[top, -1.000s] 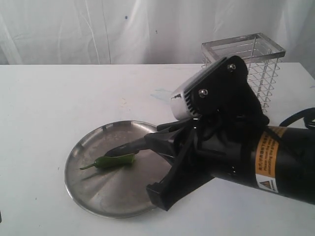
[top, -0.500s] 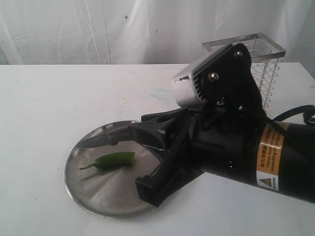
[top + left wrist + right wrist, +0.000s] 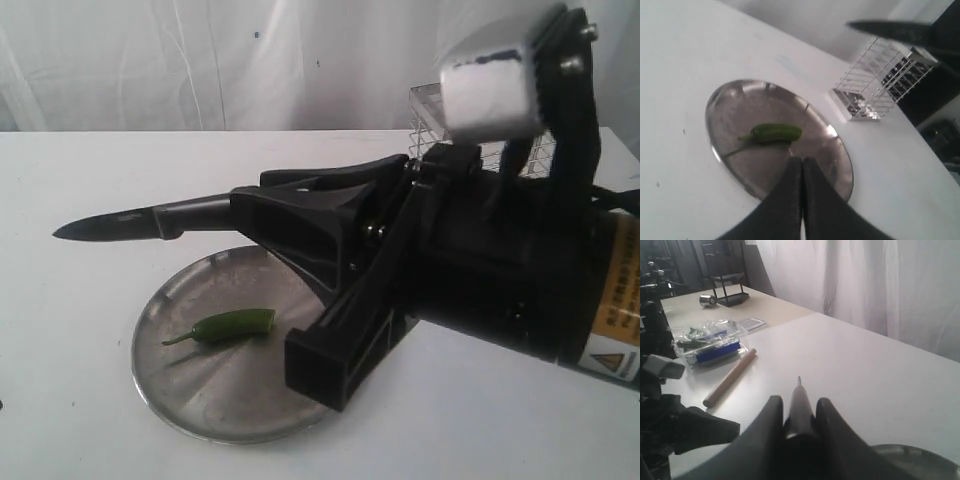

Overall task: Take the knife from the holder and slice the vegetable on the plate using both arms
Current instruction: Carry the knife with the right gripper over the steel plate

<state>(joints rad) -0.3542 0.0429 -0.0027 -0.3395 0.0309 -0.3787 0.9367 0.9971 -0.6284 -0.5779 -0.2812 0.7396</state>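
My right gripper (image 3: 245,210) is shut on the black knife (image 3: 120,224) by its handle. The blade is level and points left, above the plate's far rim. The green vegetable (image 3: 225,325) lies whole on the steel plate (image 3: 200,395), below and apart from the blade. The wire holder (image 3: 428,125) stands behind, mostly hidden by the right arm. In the left wrist view my left gripper (image 3: 801,161) is shut and empty. It hovers to the left of the plate (image 3: 815,150), clear of it. The right wrist view shows the knife (image 3: 800,397) between the right gripper's fingers (image 3: 772,415).
The holder (image 3: 875,85) stands just beyond the plate, with the knife blade (image 3: 895,30) high above it. Off to the side lie a wooden stick (image 3: 730,377) and a clear plastic box (image 3: 707,342). White cloth hangs behind the table.
The right gripper has lifted the knife from just over the vegetable, up and to the left, and levelled the blade. The vegetable has not moved.
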